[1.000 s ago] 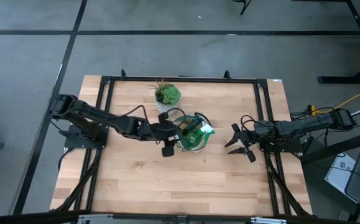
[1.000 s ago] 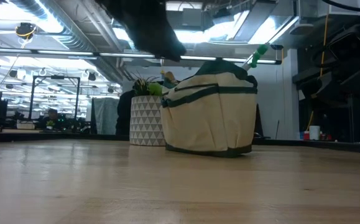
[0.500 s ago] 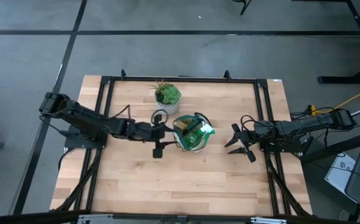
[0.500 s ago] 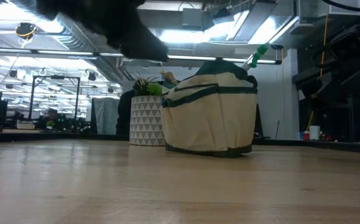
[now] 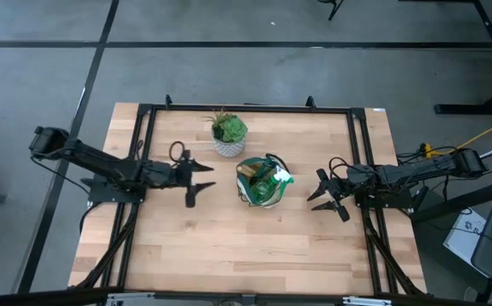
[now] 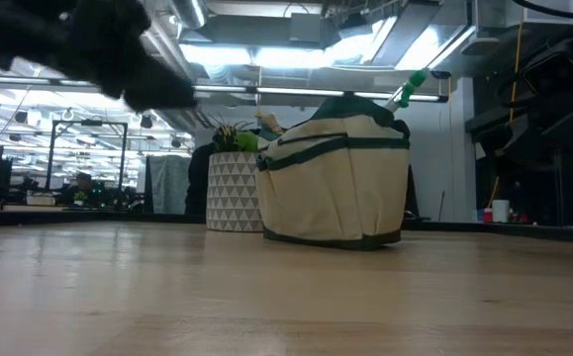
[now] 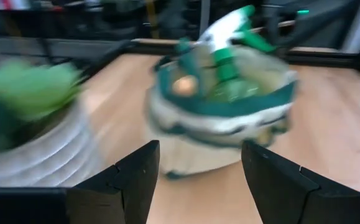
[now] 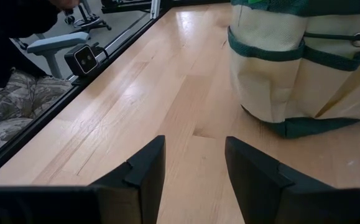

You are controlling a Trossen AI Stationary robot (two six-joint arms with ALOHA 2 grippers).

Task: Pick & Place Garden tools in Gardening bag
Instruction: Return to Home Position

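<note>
As right gripper (image 5: 326, 195) idles spread, left gripper (image 5: 198, 182) has withdrawn from gardening bag (image 6: 335, 193); wide, empty.

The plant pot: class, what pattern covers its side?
Small grey triangles on white; the pot shows it best in the low view.

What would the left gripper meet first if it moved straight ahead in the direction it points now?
Most likely the gardening bag: the open left gripper points at it, and its wrist view shows the bag straight ahead. The potted plant seems to stand beside that line.
</note>
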